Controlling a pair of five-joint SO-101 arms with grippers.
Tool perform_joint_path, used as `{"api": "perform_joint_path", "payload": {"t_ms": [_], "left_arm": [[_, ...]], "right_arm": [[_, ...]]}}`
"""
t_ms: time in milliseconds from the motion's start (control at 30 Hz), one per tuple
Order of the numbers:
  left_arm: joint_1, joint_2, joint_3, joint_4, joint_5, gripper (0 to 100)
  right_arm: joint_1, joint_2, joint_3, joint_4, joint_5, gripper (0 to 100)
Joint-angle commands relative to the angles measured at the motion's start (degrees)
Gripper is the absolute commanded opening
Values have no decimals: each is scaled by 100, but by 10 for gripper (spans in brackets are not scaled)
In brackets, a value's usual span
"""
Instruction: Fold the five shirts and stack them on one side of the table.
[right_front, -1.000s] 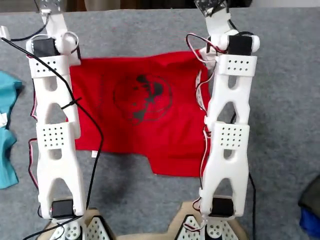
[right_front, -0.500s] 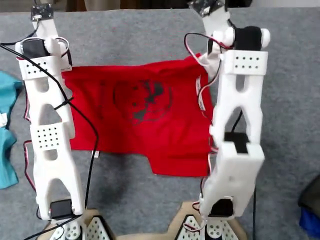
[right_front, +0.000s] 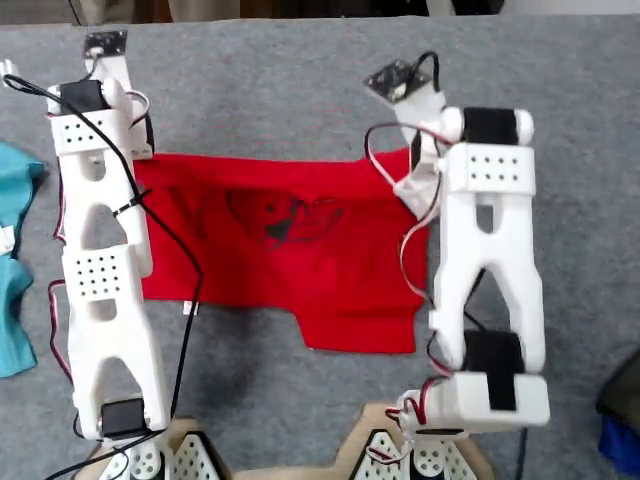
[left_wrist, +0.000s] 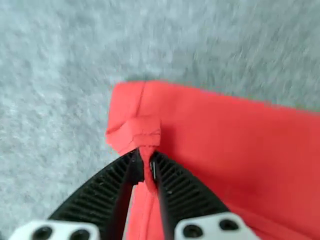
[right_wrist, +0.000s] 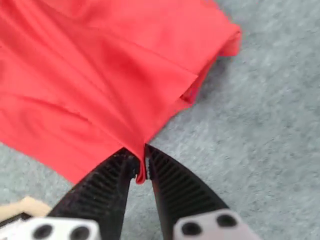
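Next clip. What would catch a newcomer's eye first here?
A bright red shirt lies spread in the middle of the grey table. The left gripper and the right gripper are each shut on a far corner of it. A teal garment lies at the table's left edge.

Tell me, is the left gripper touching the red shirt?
Touching. The left wrist view shows the left gripper shut on the red shirt, with a fold of cloth near its corner pinched between the jaws.

No legible text, red shirt (right_front: 330, 300) included
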Motion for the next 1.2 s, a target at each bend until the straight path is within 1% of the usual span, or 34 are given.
{"api": "perform_joint_path", "payload": {"t_ms": [0, 133, 333, 433, 500, 600, 700, 833, 933, 1167], "left_arm": [[105, -1059, 1002, 79, -53, 18], [290, -2097, 2699, 62, -26, 18], [695, -3741, 5090, -18, 202, 19], [756, -4532, 6233, -519, 316, 19], [721, -5059, 7077, -1037, 308, 19], [747, -5771, 8369, -1767, 290, 19], [765, -6343, 9327, -2338, 281, 19], [712, -6695, 10022, -2840, 290, 19], [624, -6677, 10040, -2989, 316, 19], [-70, -6563, 10013, -4422, 545, 19]], "right_arm": [[4, -752, 831, -396, 105, 5], [4, -1191, 1560, -677, 132, 5], [22, -1596, 2167, -844, 141, 5], [31, -1701, 2422, -844, 237, 5], [31, -1815, 2615, -835, 273, 5], [-4, -2141, 2985, -738, 615, 5], [22, -2527, 3468, -712, 712, 5], [31, -3064, 4251, -765, 941, 5], [22, -3495, 4426, -809, 1002, 5], [-92, -4295, 4426, -879, 1116, 5]]}}
